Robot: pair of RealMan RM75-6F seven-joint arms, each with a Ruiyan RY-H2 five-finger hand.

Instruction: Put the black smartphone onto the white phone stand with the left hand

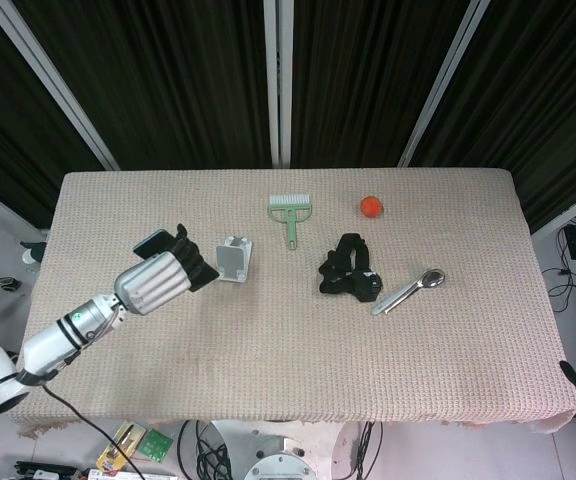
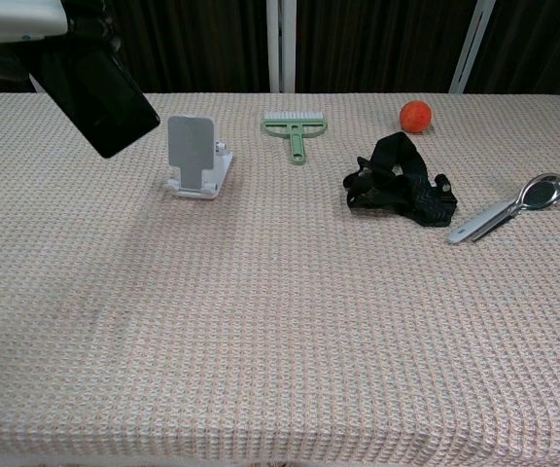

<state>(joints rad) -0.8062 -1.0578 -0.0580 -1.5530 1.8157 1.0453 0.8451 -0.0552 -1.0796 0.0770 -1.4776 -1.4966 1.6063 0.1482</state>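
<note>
The left hand (image 1: pixel 163 277) holds the black smartphone (image 2: pixel 93 92) up in the air, above the table (image 1: pixel 268 360). Its fingers are wrapped around the phone's top end. The phone hangs tilted, with its low corner pointing down toward the white phone stand (image 2: pixel 195 156). The stand sits on the table just to the right of the hand, and the phone is not touching it.
</note>
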